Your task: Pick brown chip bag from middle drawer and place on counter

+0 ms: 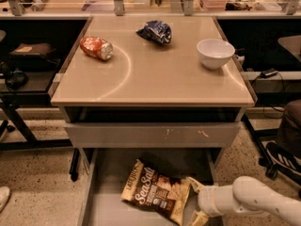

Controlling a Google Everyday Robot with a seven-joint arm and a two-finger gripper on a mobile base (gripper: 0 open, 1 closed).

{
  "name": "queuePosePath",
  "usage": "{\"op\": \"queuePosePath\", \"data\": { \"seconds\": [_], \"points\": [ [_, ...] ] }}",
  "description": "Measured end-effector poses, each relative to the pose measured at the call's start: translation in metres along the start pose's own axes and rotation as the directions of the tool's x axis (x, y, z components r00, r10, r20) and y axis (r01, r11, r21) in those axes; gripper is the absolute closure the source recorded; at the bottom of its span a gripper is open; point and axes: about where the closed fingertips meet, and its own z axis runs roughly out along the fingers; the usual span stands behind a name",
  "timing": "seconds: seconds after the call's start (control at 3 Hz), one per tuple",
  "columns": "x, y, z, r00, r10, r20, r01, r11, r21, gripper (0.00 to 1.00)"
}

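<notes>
Brown chip bag [157,193] lies flat on the floor of the middle drawer [107,210], which is pulled out below the grey drawer front panel [150,134]. Its long axis runs slantwise, from the back left of the drawer down toward the front right. The gripper [195,201] sits low at the right side of the drawer, on a white arm that comes in from the right edge of the camera view. Its fingers [194,182] are spread, one toward the back and one toward the front, and they open leftward onto the bag's right-hand end. That end lies just at, or barely inside, the gap between them; whether they touch it I cannot tell. The brown chip bag therefore lies to the left of the fingers, so a short reach left should bring its end between them. The counter [155,79] above has bare room in the middle, between the red-orange can [96,48], the dark blue bag [155,32] and the white bowl [215,52].
</notes>
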Motion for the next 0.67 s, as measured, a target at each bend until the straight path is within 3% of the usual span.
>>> {"op": "queuePosePath", "data": {
  "seconds": [0.33, 0.67],
  "points": [
    [-0.004, 0.004, 0.037, 0.999, -0.03, 0.029, 0.031, 0.9992, -0.024, 0.0],
    [-0.017, -0.005, 0.057, 0.996, -0.056, 0.065, 0.057, 0.9983, -0.015, 0.0]
  ]
}}
